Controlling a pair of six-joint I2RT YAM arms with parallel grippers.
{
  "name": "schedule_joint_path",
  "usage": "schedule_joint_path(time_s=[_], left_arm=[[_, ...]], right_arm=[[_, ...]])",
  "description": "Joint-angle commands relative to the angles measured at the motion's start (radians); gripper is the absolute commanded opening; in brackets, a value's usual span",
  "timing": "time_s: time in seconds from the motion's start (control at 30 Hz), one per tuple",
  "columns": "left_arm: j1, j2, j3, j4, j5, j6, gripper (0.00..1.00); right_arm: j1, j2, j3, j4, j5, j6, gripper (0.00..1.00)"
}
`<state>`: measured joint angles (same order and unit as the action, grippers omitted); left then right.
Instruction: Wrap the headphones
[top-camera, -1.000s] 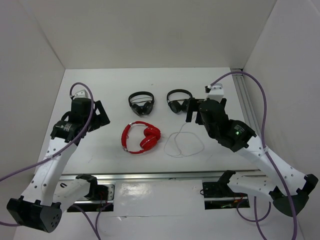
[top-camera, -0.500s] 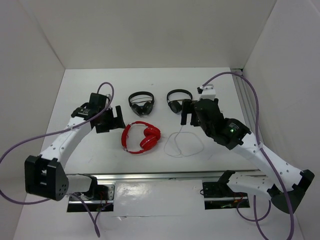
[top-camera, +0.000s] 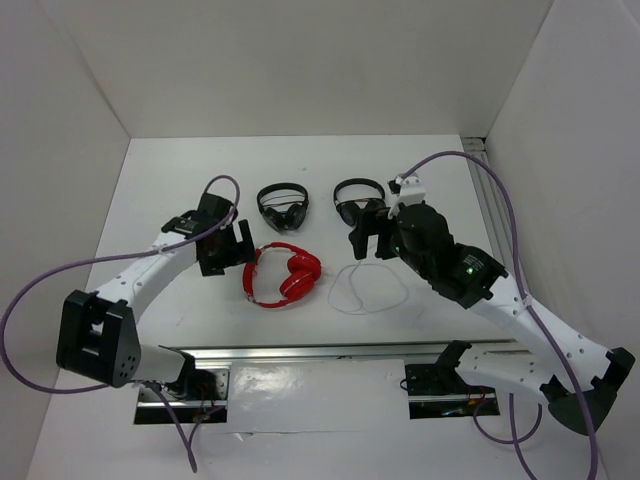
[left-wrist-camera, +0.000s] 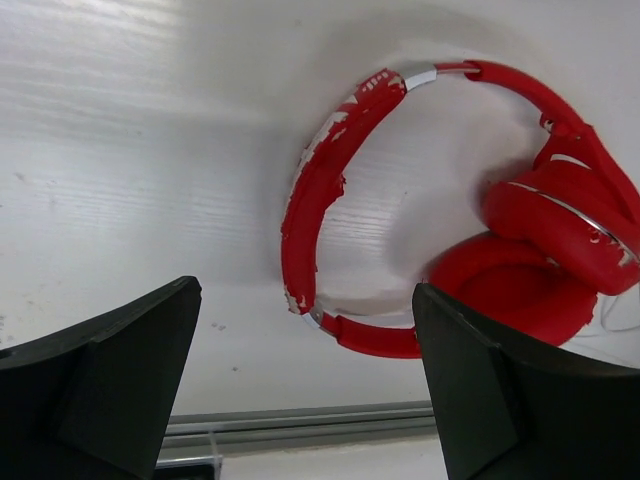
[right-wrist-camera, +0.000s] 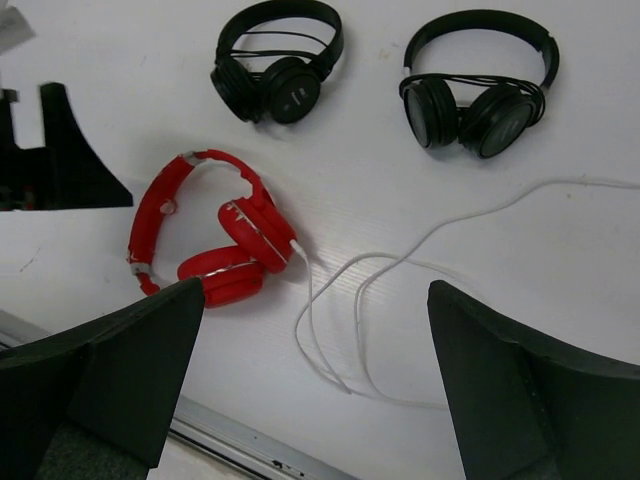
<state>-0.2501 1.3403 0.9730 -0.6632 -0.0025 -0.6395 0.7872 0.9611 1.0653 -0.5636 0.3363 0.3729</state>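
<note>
So since half a second back, the left gripper (top-camera: 236, 246) has slid a bit further in toward the headphones (top-camera: 284, 275), and the right gripper (top-camera: 368, 240) has shifted a little left, away from the black pairs and more over the cable (top-camera: 366, 291). The red set is lying flat on the table (top-camera: 190, 175), roughly mid-table between our two arms, headband loop pointing left and the two earcups folded together on the right side. Our left gripper is spread wide with nothing in it, sitting just left of the headband. On the left wrist cam the worn red band shows up right in the gap between the two fingers, but we can't tell how high above it we are. Right gripper is also wide open and empty. Its wrist cam looks down on the white cable, which comes off the earcups, loops loosely toward the near edge and then trails off to the right. The two black headphones (top-camera: 282, 207) sit side by side further back, with their own cords wound up, and nothing is touching them.
</note>
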Motion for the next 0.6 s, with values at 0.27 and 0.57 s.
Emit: schedule_joint_path(time_s=[0.27,0.57], left_arm=[[-0.074,0.197,-0.049,0.122,-0.197,-0.147,0.99],[-0.084,0.329,-0.068,0.246,-0.188,-0.147,0.91]], right_arm=[[0.072,-0.015,-0.021,0.054,-0.005,-0.023,1.0],[0.092,0.014,-0.011,0.053,0.019,-0.032,1.0]])
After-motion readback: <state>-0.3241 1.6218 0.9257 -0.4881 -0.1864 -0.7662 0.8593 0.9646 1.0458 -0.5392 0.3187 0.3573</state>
